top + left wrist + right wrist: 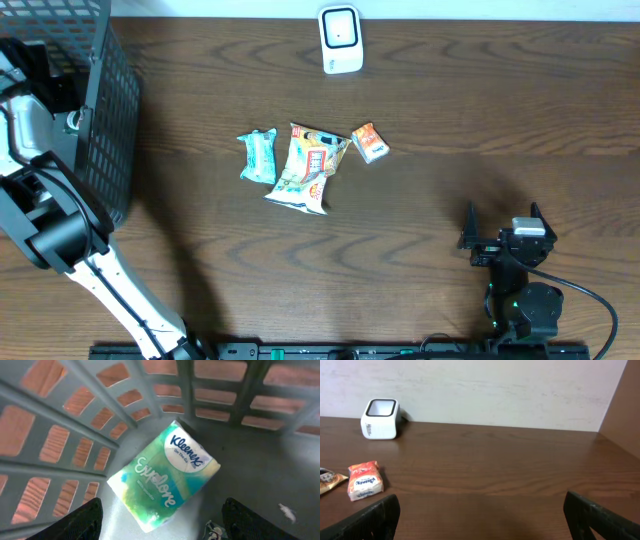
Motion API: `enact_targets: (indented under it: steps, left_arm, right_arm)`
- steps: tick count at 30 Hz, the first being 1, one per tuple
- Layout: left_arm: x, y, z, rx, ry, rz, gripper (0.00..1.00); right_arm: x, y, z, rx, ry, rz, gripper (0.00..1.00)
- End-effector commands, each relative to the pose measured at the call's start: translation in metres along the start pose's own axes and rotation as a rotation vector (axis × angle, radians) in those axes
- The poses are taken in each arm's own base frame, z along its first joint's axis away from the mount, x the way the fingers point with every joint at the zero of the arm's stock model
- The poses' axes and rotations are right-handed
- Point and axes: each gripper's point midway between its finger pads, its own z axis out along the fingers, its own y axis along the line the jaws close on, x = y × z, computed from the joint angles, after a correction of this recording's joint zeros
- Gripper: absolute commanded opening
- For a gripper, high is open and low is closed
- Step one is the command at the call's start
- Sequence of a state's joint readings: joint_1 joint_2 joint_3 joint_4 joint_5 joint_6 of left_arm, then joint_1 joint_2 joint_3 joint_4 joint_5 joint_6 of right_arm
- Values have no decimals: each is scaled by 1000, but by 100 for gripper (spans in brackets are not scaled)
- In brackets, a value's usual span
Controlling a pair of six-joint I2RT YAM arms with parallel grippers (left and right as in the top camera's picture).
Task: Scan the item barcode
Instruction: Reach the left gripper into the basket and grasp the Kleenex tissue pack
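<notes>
Your left claw (162,522) hangs spread and empty inside the basket (65,435). The Kleenex pack (165,472) lies on the basket floor just ahead, between the lines of the fingers, its long axis slanting across them. Your right claw (503,212), also spread and empty, sits well apart, and the scanner (340,40) is farthest, so I'd judge the left arm nearer.

Soft, even room light, mild blur up close

From overhead we see the dark table (450,100) evenly lit, with a diffuse shadow beside the mesh basket (110,120). In the left wrist view we find the tissue pack (165,475) bright and sharp, while the fingers (85,520) at the bottom edge go black and out of focus.
</notes>
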State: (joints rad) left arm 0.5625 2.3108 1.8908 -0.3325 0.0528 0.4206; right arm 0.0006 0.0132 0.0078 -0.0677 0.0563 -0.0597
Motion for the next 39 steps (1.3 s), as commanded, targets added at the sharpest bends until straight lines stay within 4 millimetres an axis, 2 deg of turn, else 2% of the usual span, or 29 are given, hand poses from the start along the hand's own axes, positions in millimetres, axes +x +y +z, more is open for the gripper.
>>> enact_targets:
  steps: [1,4,9,17,26,30,35,36,37,39]
  left_arm:
    - [8,0,10,1,12,120,74]
    - [3,2,10,-9,-10,157,69]
    - [-2,3,15,-22,-39,161,69]
    - [15,-3,40,-11,-16,168,69]
    - [32,-7,57,-1,11,165,68]
    - [41,-8,61,8,36,162,54]
    - [58,-14,62,35,96,161,52]
    - [61,-14,62,40,108,159,49]
    - [66,-14,61,47,126,158,43]
    - [74,-16,60,60,157,156,20]
  right_arm:
    - [1,1,0,-2,3,2,99]
    - [1,1,0,-2,3,2,99]
    - [1,1,0,-2,2,2,99]
    - [1,1,0,-2,3,2,99]
    - [1,1,0,-2,2,2,99]
    - [1,1,0,-2,3,2,99]
    - [1,1,0,-2,3,2,99]
    - [1,1,0,-2,3,2,99]
    - [1,1,0,-2,3,2,99]
    - [1,1,0,-2,3,2,99]
